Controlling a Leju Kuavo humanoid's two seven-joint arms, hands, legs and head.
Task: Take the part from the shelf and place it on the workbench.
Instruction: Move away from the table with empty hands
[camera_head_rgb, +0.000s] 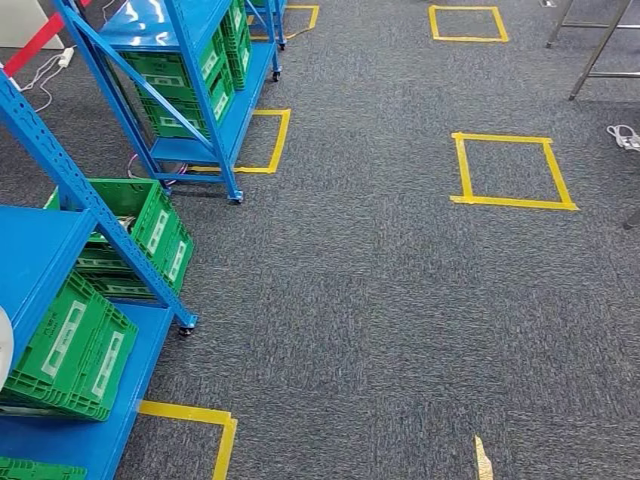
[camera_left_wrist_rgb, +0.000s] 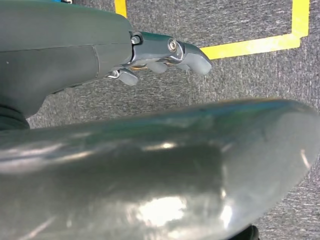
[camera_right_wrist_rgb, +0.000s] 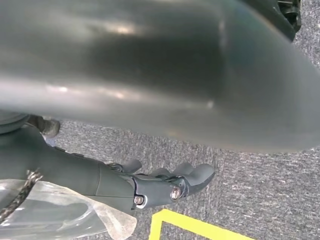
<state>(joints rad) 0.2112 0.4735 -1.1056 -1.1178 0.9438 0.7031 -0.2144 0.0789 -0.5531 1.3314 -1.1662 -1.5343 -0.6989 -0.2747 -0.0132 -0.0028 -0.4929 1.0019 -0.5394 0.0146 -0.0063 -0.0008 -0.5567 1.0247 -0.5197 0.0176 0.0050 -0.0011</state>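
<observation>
The floor is grey carpet (camera_head_rgb: 362, 300) marked with yellow tape squares: one complete square (camera_head_rgb: 513, 201) to the right, a second (camera_head_rgb: 468, 39) farther off, and partial outlines beside each rack. Three blue steel shelf racks stand on the left. The nearest rack (camera_head_rgb: 38, 250) carries green plastic crates (camera_head_rgb: 75, 350) with pale labels, tilted on its shelves, and rests on a caster (camera_head_rgb: 185, 325) at its corner. The next rack (camera_head_rgb: 189, 60) carries similar crates (camera_head_rgb: 219, 70). Bare metal frame legs (camera_head_rgb: 596, 50) stand at the far right, well apart from the racks. A small yellowish scrap (camera_head_rgb: 483, 460) shows at the lower edge of the head view; what it is cannot be told. The left hand (camera_left_wrist_rgb: 162, 55) hangs above the carpet near a tape line, fingers extended almost straight and holding nothing. The right hand (camera_right_wrist_rgb: 158, 185) also hangs above carpet and tape with its fingers extended. A clear plastic bag (camera_right_wrist_rgb: 56, 215), glossy and crumpled, lies against the wrist side of that hand, with a dark braided cord (camera_right_wrist_rgb: 19, 200) across it. The contents are too blurred to identify, and whether the right hand grips the bag cannot be told.
</observation>
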